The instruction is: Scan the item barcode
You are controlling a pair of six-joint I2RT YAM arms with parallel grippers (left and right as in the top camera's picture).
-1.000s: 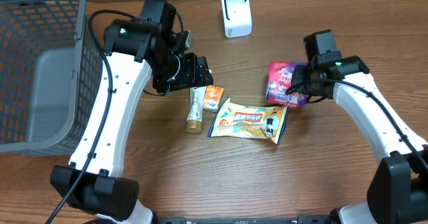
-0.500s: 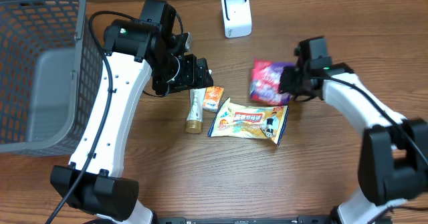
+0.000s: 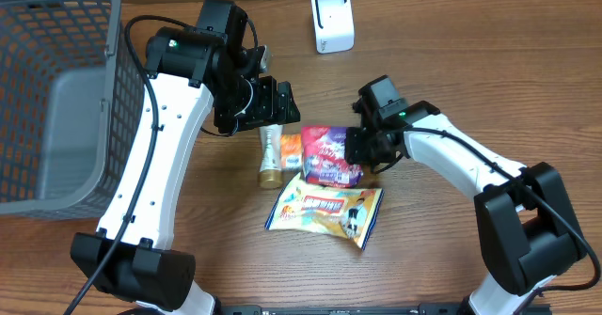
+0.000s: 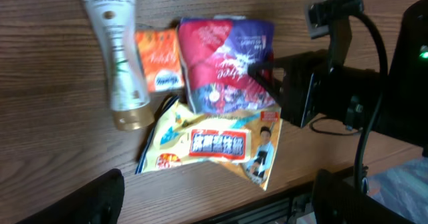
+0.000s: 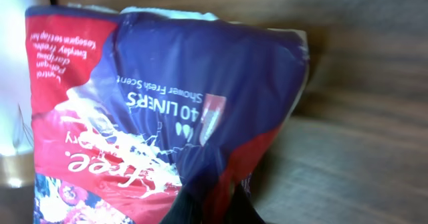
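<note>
The right jaws are shut tight on the edge of the red and purple packet (image 3: pixel 329 155). The packet sits low over the bench (image 3: pixel 423 259). It is straight out from the white scanner (image 3: pixel 332 20) toward the robot, well apart from it. The left jaws are wide open and hold nothing, on the robot's left of the scanner. The grab looks done. I think the packet must yet go to the scanner, barcode facing it. I see no barcode.

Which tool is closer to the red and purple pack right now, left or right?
Right. The right tool is shut on the pack's right edge; the left tool hangs open above the tube, to the pack's left.
</note>
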